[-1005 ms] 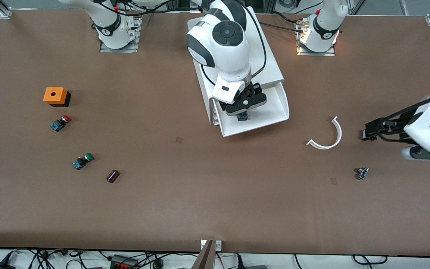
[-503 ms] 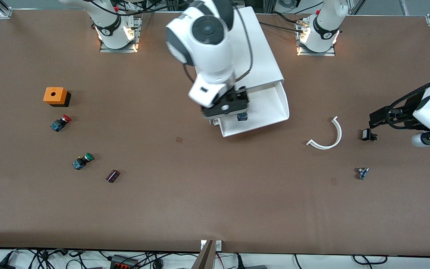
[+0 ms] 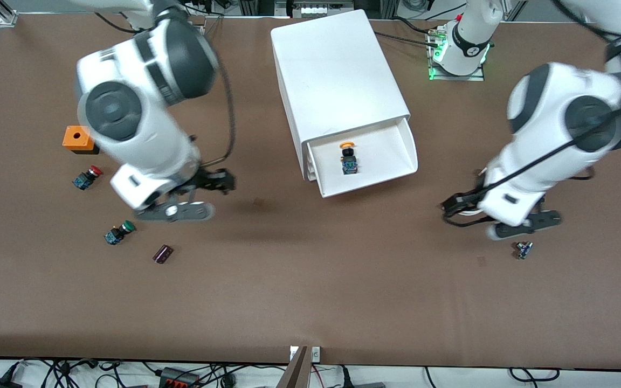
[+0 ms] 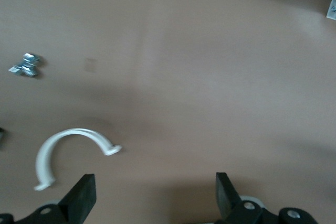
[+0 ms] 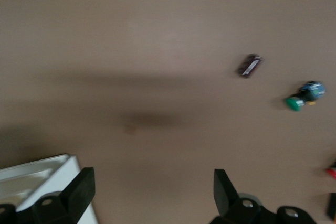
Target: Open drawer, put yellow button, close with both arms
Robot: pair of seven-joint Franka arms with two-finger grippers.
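Your yellow button (image 3: 347, 157) already lies in the open drawer (image 3: 391, 161), so closing is the step in hand. Both sets of fingers are spread and empty: the right gripper (image 3: 211, 186) hangs over bare tabletop (image 3: 310, 280), the left gripper (image 3: 459, 207) over a white curved clip (image 4: 68, 148). Next, bring both to the drawer front and push. Each wrist view cuts off the finger bases, and neither shows the button.

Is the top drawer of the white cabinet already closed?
No, in the front view the drawer stands pulled out of the cabinet, with the yellow button lying in its open tray.
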